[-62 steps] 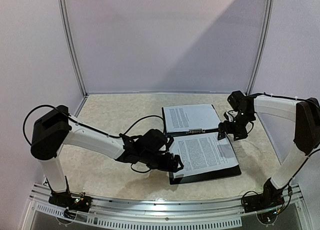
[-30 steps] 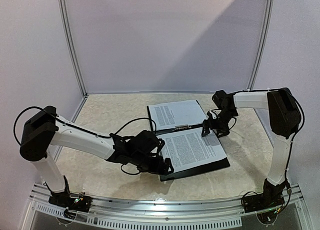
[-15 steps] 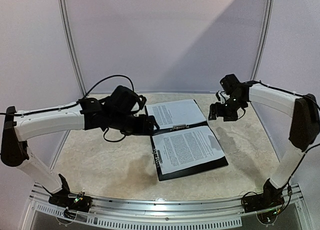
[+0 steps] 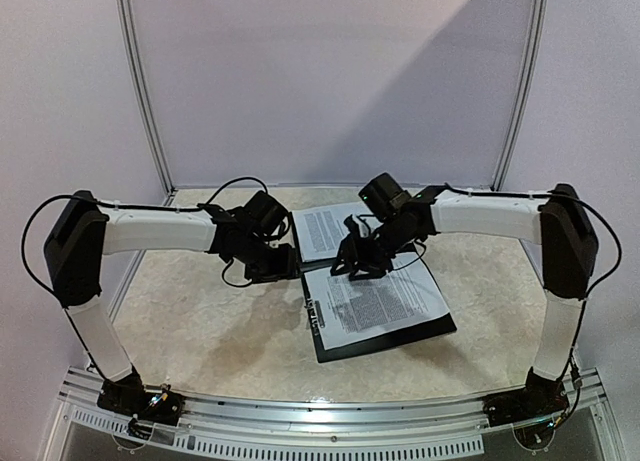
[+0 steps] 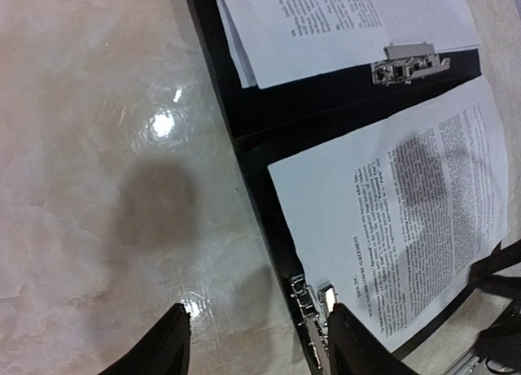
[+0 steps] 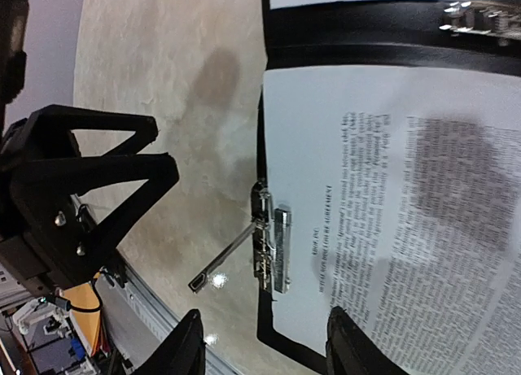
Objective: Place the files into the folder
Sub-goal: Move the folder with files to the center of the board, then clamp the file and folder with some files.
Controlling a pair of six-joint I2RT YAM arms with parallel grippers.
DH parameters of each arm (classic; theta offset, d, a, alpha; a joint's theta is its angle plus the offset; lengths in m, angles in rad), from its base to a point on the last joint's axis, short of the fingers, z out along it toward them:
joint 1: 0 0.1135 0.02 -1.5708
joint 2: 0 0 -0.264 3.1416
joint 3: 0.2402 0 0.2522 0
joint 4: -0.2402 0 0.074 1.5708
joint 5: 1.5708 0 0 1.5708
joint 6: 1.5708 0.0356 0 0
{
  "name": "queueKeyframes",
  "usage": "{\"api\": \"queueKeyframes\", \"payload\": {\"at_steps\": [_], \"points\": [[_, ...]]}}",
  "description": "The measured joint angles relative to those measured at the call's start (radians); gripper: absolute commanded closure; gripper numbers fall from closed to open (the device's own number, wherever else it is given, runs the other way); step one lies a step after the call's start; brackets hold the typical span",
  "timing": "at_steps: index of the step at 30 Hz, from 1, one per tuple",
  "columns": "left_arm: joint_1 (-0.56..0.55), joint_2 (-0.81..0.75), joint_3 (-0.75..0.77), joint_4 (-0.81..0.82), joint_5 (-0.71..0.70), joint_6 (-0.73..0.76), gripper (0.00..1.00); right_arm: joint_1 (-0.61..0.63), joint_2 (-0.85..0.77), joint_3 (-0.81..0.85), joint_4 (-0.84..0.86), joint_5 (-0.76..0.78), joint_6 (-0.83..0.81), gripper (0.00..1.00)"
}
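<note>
The black folder [image 4: 385,342] lies open on the table. One printed file sheet [image 4: 378,297] lies on its near half and another [image 4: 325,227] on its far half. My left gripper [image 4: 286,265] is open and empty, low beside the folder's left edge. In the left wrist view it [image 5: 260,342] straddles that edge by a metal clip [image 5: 310,308]. My right gripper [image 4: 350,265] is open and empty above the near sheet's left part. In the right wrist view it [image 6: 267,346] hangs over the clip [image 6: 273,249], whose lever [image 6: 221,265] sticks out over the table.
A second clip [image 5: 407,62] holds the far sheet near the hinge. The left gripper's black fingers [image 6: 98,176] show close by in the right wrist view. A metal rail [image 4: 330,423] runs along the table's near edge. Walls and poles enclose the back and sides.
The folder has slid left. My left arm swung from the folder's near left corner to its far left side. My right arm moved from the right edge over the near sheet.
</note>
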Motion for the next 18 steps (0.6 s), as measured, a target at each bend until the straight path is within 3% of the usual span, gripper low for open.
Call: {"api": "queueKeyframes", "payload": {"at_steps": [9,18], "points": [[0.0,0.004,-0.031,0.065,0.057,-0.019,0.52,0.049,0.174,0.093,0.102,-0.146,0.125,0.64],[0.0,0.007,-0.075,0.087,0.082,-0.021,0.53,0.096,0.222,0.095,0.154,-0.234,0.198,0.71]]}}
